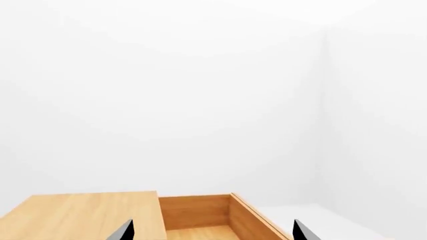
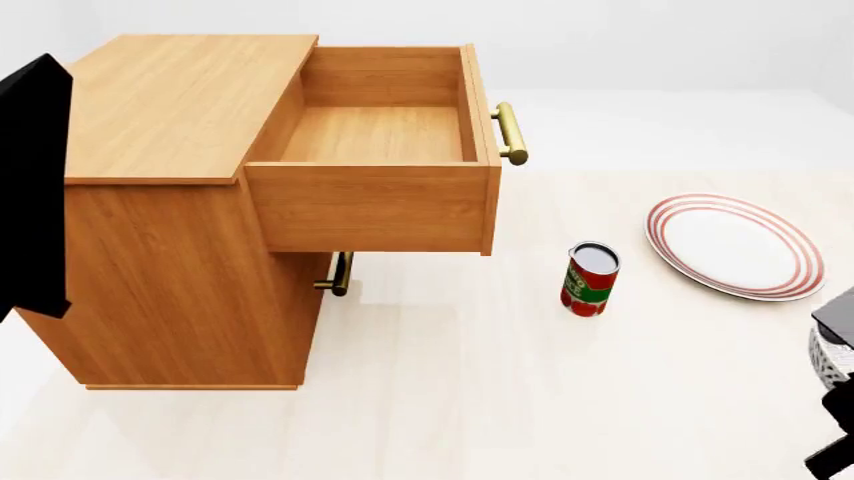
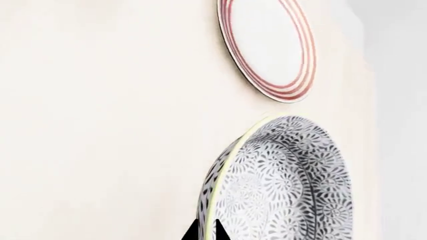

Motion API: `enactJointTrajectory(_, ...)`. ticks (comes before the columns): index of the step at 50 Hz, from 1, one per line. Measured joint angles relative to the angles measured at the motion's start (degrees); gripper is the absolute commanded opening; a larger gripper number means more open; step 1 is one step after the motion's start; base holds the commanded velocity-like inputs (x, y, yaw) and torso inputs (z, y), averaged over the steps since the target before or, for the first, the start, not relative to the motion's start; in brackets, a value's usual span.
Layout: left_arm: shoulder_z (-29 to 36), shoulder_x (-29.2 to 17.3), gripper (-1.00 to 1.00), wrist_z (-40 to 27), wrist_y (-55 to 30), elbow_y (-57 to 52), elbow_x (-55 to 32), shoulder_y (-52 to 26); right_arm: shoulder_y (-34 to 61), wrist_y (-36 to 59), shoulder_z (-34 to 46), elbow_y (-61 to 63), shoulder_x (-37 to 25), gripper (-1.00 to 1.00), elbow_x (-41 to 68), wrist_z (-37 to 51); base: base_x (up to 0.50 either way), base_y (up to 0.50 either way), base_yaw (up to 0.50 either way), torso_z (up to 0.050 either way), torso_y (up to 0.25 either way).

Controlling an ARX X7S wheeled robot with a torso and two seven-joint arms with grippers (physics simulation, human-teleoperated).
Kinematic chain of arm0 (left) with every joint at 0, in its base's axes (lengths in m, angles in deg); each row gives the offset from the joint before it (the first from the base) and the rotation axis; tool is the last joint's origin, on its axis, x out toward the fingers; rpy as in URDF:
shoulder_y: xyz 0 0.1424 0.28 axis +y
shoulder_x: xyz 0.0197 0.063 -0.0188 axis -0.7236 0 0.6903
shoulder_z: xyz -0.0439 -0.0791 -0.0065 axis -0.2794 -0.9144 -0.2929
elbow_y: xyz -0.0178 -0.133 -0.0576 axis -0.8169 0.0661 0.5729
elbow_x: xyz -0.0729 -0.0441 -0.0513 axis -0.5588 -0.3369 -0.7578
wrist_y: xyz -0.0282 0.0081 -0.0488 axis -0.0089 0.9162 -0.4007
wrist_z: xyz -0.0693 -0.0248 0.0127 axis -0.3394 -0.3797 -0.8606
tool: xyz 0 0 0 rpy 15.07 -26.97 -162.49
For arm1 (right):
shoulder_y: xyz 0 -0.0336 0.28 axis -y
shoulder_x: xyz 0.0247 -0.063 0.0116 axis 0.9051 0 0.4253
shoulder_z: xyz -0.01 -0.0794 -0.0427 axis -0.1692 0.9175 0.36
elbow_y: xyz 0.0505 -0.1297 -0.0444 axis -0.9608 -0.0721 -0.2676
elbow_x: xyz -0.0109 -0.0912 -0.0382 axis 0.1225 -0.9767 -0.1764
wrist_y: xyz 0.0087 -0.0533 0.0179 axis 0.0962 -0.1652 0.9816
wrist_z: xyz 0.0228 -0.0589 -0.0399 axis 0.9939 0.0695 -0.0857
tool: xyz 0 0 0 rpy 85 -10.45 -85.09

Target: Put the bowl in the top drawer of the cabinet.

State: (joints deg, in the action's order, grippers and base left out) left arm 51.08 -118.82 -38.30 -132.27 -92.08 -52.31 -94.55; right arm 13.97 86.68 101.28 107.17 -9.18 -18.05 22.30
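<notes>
The cabinet (image 2: 174, 230) stands at the left of the head view, its top drawer (image 2: 374, 190) pulled fully out and bare inside. At that view's right edge only a sliver of the speckled bowl (image 2: 830, 362) shows beneath my right arm. In the right wrist view the bowl (image 3: 287, 185) fills the lower half, and my right gripper (image 3: 205, 231) is shut on its rim, one fingertip outside the wall and one inside. My left gripper (image 1: 212, 230) hangs open above the cabinet top and the open drawer (image 1: 200, 217), holding nothing.
A red-ringed white plate (image 2: 734, 245) lies on the pale floor right of the drawer, close to the bowl (image 3: 267, 47). A red can (image 2: 589, 278) stands between the drawer front and the plate. A lower drawer handle (image 2: 338, 274) sticks out under the open drawer.
</notes>
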Motion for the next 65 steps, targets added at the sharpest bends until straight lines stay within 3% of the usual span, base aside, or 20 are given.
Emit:
enactJointTrajectory(18, 0.21, -0.38, 1.00, 0.44, 0.21, 0.14, 0.34, -0.30, 47.37, -0.22, 36.84, -2.25, 8.24, -1.00, -23.46, -31.77, 0.00, 0.00, 0.00, 0.000, 0.001)
enactJointTrajectory(29, 0.79, -1.04, 1.00, 0.68, 0.66, 0.37, 0.44, -1.23, 65.48, -9.40, 50.92, -13.22, 15.22, -1.00, -34.11, -46.96, 0.00, 0.00, 0.00, 0.000, 0.000)
enactJointTrajectory(43, 1.54, -1.94, 1.00, 0.80, 1.42, 0.43, 0.34, -2.37, 76.64, -26.12, 58.95, -34.20, 28.66, -1.00, -41.07, -58.54, 0.00, 0.00, 0.00, 0.000, 0.001)
enactJointTrajectory(65, 1.22, -2.52, 1.00, 1.59, 1.36, 0.85, 0.72, -2.68, 82.02, -53.25, 58.21, -69.33, 51.72, -1.00, -41.54, -66.88, 0.00, 0.00, 0.00, 0.000, 0.000)
